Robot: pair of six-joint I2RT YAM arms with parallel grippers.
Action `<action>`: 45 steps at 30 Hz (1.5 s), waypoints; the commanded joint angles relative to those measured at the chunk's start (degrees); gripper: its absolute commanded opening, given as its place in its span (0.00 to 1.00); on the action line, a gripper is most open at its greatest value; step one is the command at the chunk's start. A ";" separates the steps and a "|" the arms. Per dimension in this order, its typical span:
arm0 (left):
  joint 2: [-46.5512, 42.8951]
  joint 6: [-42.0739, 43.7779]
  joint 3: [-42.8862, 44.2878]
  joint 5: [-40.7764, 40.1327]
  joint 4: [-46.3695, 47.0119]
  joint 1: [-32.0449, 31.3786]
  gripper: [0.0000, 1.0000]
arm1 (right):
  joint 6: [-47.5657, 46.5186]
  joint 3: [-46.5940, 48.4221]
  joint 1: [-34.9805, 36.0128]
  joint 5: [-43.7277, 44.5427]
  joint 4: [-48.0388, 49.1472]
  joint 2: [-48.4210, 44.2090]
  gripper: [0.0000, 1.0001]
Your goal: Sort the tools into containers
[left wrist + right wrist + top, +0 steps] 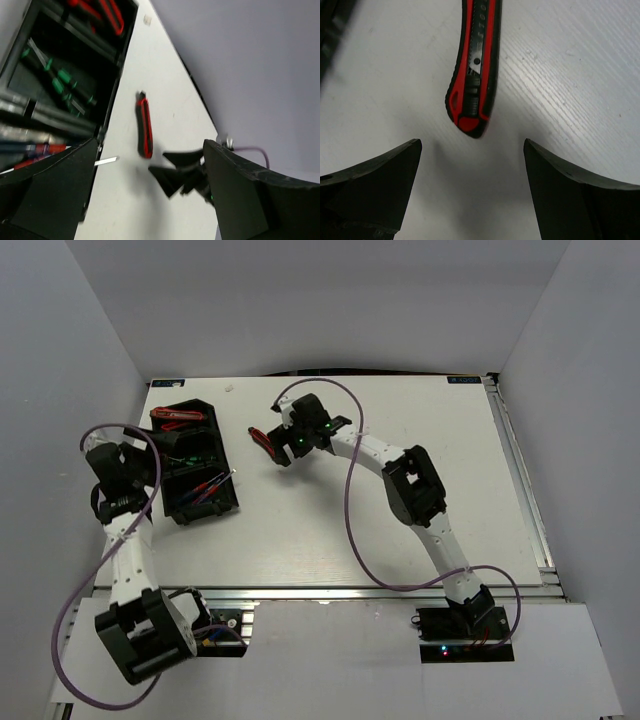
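A red-and-black knife lies on the white table, right of the black bins. My right gripper is open and empty, low over the table just short of the knife's butt end, with its fingers on either side of the line to it. My left gripper is open and empty, left of the bins. In the left wrist view the gripper looks across the bins at the knife. The bins hold red-and-black knives, green-handled screwdrivers and red-blue screwdrivers.
The right gripper also shows in the left wrist view, just beyond the knife. A purple cable loops over the table by the right arm. Grey walls stand on three sides.
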 commanded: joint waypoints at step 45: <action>19.42 -8.94 5.62 9.61 12.35 -31.20 0.86 | 11.66 -23.38 -5.86 -13.88 7.52 -21.64 0.00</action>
